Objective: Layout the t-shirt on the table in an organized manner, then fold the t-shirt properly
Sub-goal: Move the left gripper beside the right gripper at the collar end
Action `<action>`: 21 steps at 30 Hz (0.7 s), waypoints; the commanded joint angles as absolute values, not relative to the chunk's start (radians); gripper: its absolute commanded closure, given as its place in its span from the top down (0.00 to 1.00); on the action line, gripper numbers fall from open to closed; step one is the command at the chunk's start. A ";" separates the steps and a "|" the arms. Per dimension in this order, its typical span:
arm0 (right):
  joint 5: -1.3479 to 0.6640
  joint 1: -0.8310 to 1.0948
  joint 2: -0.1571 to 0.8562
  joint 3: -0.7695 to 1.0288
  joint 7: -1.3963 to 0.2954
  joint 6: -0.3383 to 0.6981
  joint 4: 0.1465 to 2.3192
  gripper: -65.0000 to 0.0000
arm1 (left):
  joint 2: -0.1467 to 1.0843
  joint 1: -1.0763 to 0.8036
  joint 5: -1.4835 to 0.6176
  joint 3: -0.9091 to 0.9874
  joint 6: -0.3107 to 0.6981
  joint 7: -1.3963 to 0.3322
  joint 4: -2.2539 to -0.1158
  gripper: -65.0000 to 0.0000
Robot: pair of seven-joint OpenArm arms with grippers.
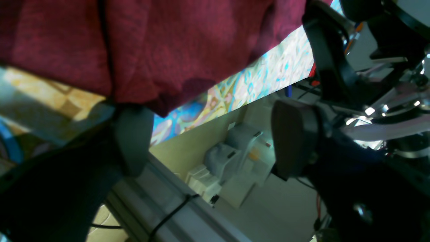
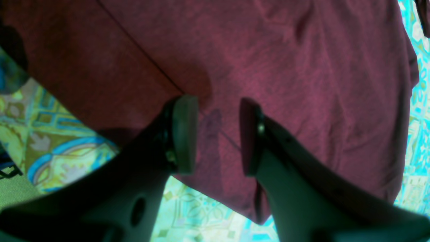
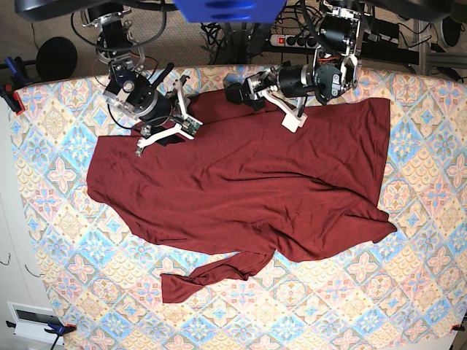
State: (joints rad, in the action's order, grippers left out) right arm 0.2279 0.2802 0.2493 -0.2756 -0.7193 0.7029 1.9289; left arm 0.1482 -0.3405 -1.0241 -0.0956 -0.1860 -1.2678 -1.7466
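My left fingers (image 1: 215, 141) stand wide apart with nothing between them; in the left wrist view one pad sits low under the hem of the t-shirt (image 1: 151, 50) and the other is far off to the side, and the gap between them shows only the desk edge and the room below. The cloth hangs just above the nearer pad, but I cannot tell whether it touches.

My right fingers (image 2: 218, 134) are parted to a middling gap, tips pointing at the maroon fabric. In the right wrist view a seam line runs across the cloth straight into that gap, and the pads stand on either side of it. Whether they are pinching a ridge of cloth or only hovering close over it, I cannot tell.

From the base view, my right fingers (image 3: 175, 124) are at the upper left part of the t-shirt (image 3: 241, 189), near its far edge, and my left fingers (image 3: 281, 102) are at the far edge near the middle, over the neck region.

The t-shirt lies spread across the middle of the desk (image 3: 408, 292), wide but rumpled, with creases running through it. One corner reaches toward the far right, a pointed fold sticks out on the right side, and a twisted strip of fabric trails off along the near edge. The patterned desk shows all around the garment.
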 commanded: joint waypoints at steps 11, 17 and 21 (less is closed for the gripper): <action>0.217 0.272 0.254 -0.272 -0.702 0.698 1.952 0.31 | 0.082 -0.309 -0.826 -0.096 -0.186 -1.247 -1.667 0.65; 0.217 0.272 0.274 -0.271 -0.702 0.698 1.954 0.31 | 0.042 -0.318 -0.740 -0.097 -0.303 -1.244 -1.650 0.43; 0.217 0.272 0.275 -0.271 -0.702 0.698 1.954 0.31 | 0.018 -0.352 -0.685 -0.097 -0.312 -1.244 -1.701 0.45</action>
